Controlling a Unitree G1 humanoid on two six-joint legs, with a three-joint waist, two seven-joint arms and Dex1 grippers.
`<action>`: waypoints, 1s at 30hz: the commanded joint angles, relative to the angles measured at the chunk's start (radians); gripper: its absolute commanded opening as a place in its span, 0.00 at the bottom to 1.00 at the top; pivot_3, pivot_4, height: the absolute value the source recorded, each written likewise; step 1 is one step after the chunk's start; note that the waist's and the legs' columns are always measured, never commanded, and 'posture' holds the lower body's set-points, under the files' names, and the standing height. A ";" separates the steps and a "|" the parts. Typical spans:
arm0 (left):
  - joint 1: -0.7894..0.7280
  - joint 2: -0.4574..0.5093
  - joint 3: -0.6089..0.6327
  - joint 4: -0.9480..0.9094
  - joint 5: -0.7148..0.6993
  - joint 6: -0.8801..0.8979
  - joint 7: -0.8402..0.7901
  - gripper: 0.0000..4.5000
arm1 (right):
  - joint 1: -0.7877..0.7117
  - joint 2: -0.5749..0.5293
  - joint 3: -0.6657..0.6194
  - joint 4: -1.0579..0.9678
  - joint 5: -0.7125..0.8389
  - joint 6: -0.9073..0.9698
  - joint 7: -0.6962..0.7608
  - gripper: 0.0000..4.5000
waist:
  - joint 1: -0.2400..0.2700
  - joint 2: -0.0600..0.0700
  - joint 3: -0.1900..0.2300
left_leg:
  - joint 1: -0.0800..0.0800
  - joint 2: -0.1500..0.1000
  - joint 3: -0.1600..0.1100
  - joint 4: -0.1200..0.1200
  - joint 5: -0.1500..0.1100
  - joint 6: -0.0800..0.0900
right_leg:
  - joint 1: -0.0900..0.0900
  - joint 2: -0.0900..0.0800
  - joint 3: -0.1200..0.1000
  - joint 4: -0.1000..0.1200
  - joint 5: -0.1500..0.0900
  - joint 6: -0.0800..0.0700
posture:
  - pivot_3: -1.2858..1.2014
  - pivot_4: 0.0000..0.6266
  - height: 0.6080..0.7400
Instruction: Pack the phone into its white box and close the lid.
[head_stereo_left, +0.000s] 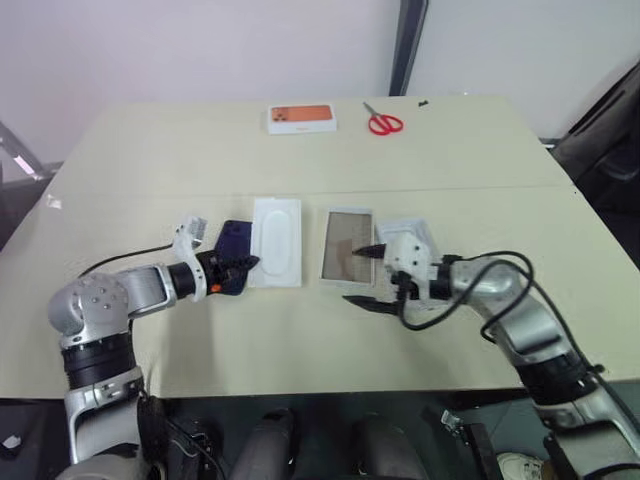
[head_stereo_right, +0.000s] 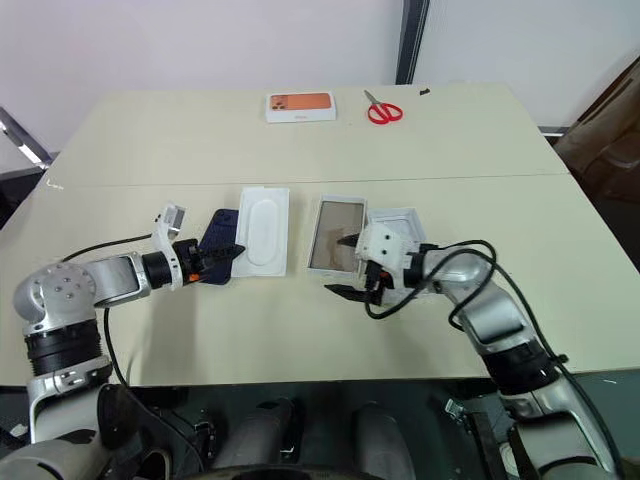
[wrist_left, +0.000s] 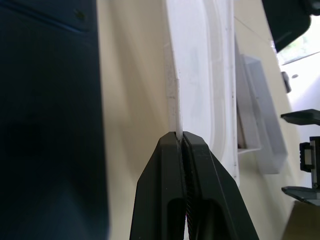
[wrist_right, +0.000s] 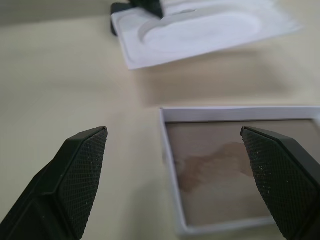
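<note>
On the beige table (head_stereo_left: 470, 200), four items lie in a row in front of the robot. From the robot's left to its right they are: the phone (head_stereo_left: 233, 256), the insert (head_stereo_left: 275, 242), the box (head_stereo_left: 347, 246) and the lid (head_stereo_left: 410, 236).

Left gripper (head_stereo_left: 252, 262): the fingers are pressed together on the thin near-left edge of the insert. In the left wrist view the white edge (wrist_left: 177, 107) stands pinched between the two black fingertips (wrist_left: 170, 150). The edge appears raised slightly off the table. The phone lies dark side up, just beside the insert on its left, partly under the left gripper.

Right gripper (head_stereo_left: 366, 277): the fingers are spread wide and hold nothing. In the right wrist view the two textured pads (wrist_right: 85, 165) frame the near corner of the box, which shows white walls and a brownish glossy floor. The gripper hovers at the near end of the box, with one finger over the box floor and the other over the table in front of it.

The lid lies open side up, touching or just beside the box on its right, partly behind the right wrist.

At the far edge of the table lie an orange-faced box (head_stereo_left: 301, 118) and red scissors (head_stereo_left: 383, 122), well apart from the row.
</note>
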 joint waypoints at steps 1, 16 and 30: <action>-0.015 0.011 -0.008 -0.009 -0.003 -0.039 -0.011 0.01 | -0.048 0.016 0.050 0.052 -0.064 0.014 -0.008 1.00 | 0.000 0.000 0.000 | 0.000 0.000 0.000 0.000 0.000 0.000 | 0.000 0.000 0.000 0.000 0.000 0.000 | 0.52 0.24 0.95; -0.043 -0.064 0.039 -0.054 -0.069 -0.009 0.057 0.00 | -0.056 0.086 0.103 0.032 -0.073 -0.010 0.057 0.00 | -0.002 0.000 0.000 | 0.000 0.000 0.000 -0.001 0.000 0.000 | -0.001 0.000 0.000 0.000 0.000 0.000 | 0.52 0.24 0.95; -0.046 -0.169 0.010 -0.094 -0.092 0.047 0.130 0.00 | -0.028 0.120 0.120 -0.023 -0.110 -0.019 0.005 0.77 | -0.003 0.000 0.000 | 0.000 0.000 0.000 0.000 0.000 0.000 | -0.001 0.000 0.000 0.000 0.000 0.000 | 0.52 0.24 0.95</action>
